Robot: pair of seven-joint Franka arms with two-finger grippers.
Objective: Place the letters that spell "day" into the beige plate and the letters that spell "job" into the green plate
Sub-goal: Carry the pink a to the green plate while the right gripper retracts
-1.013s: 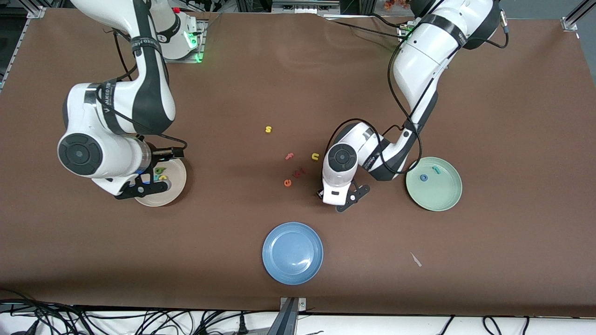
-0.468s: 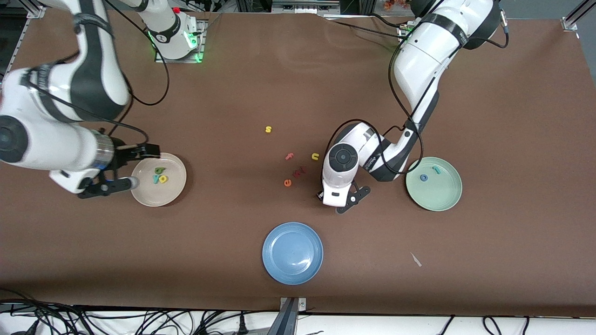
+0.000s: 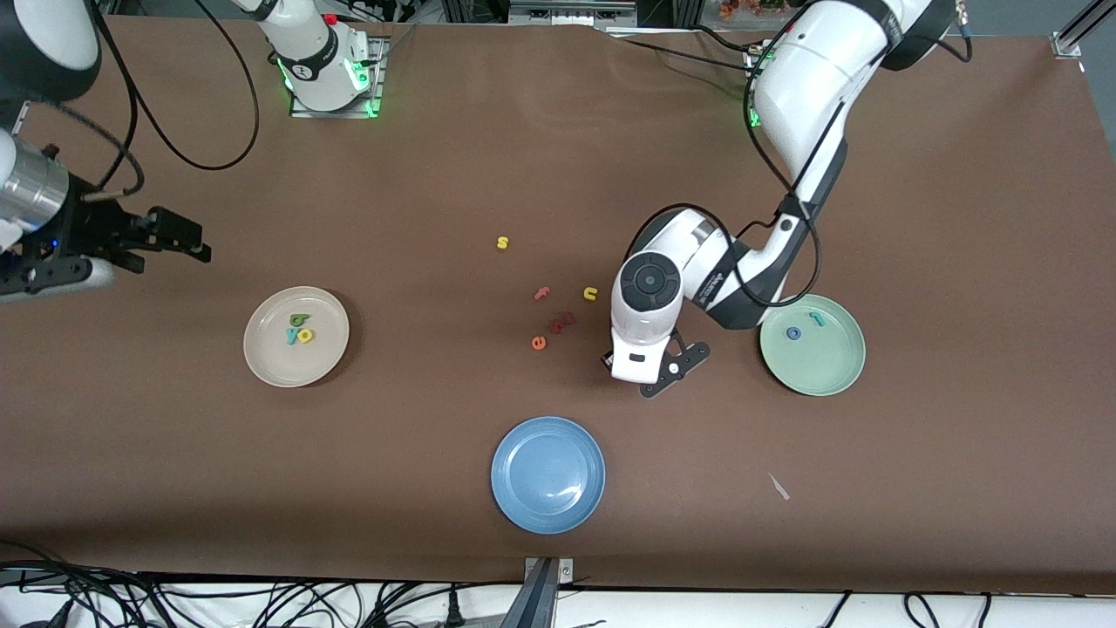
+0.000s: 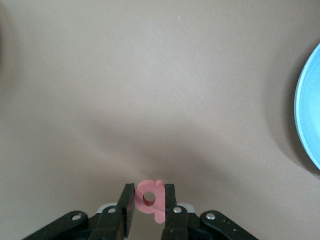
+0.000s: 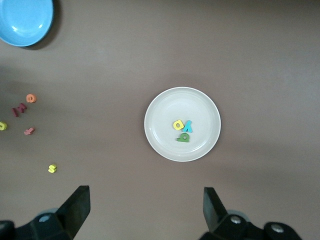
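Holding red-pink toy "b" (image 4: 151,198) pinched in left gripper (image 4: 149,206) above bare table between scattered letters and pale mint-green round plate (image 3: 835,371), already containing blue "o" (image 3: 793,332), teal "j" (image 3: 817,319). Cream-beige round plate (image 3: 270,362) complete: "d" (image 3: 300,319), "a" (image 3: 306,335), "y" (image 3: 292,334). Right gripper (image 5: 145,205) raised, spread wide, empty, parked at its table end.

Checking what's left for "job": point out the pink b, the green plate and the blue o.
pink b (image 4: 150,199): left wrist view, its ring.
green plate (image 3: 828,371): front view, bare floor.
blue o (image 3: 793,332): front view, its ring.

Bare table (image 3: 915,488) fills the frame's lower right; loose letters (image 3: 554,323) crowd the centre beside the left gripper (image 3: 656,371).
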